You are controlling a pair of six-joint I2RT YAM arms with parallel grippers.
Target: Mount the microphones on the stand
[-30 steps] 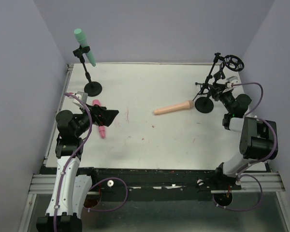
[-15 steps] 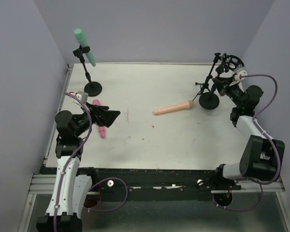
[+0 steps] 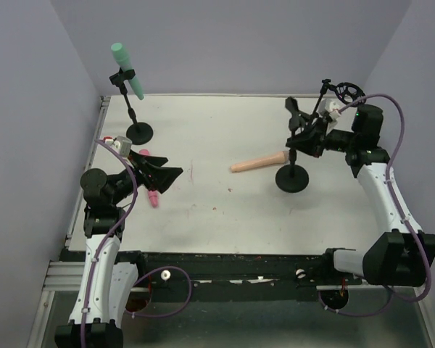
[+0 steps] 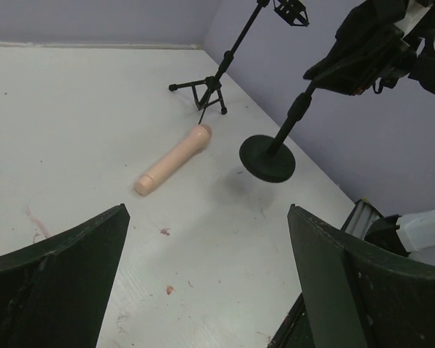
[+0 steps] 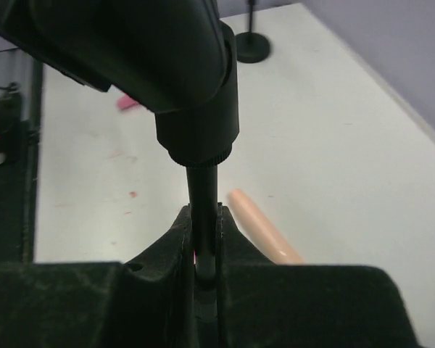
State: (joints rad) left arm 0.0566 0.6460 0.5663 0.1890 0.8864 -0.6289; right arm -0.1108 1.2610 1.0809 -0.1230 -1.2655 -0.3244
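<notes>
While the right claw (image 3: pixel 302 141) is clenched tight on the thin pole of the round-base stand (image 3: pixel 293 178), the left claw (image 3: pixel 167 176) hangs released, with its two fingers (image 4: pixel 58 290) spread wide. From the right wrist view you can see the fingertips pinching the slim rod just under its thicker collar. That stand leans, with its disc foot towards the middle-right of the table (image 3: pixel 225 217) and its empty clip up at the far end of the pole. I cannot tell whether the foot is resting on the surface or is just off it.

The peach microphone (image 3: pixel 258 163) lies flat on the table just left of that foot, its rounded head pointing right towards the stand. It is close to the stand but not touching it. At the far right edge, a tripod stand (image 3: pixel 326 109) with a ring-shaped mount on top stands behind the right arm.

On the left side, the pink microphone (image 3: pixel 153 197) lies on the table under the left claw. Its two ends poke out on either side of the spread fingers, which hold nothing. In the far left corner, the teal microphone (image 3: pixel 125 69) sits tilted in the clip of another round-base stand, the far-left stand (image 3: pixel 139 133), well apart from everything else.
</notes>
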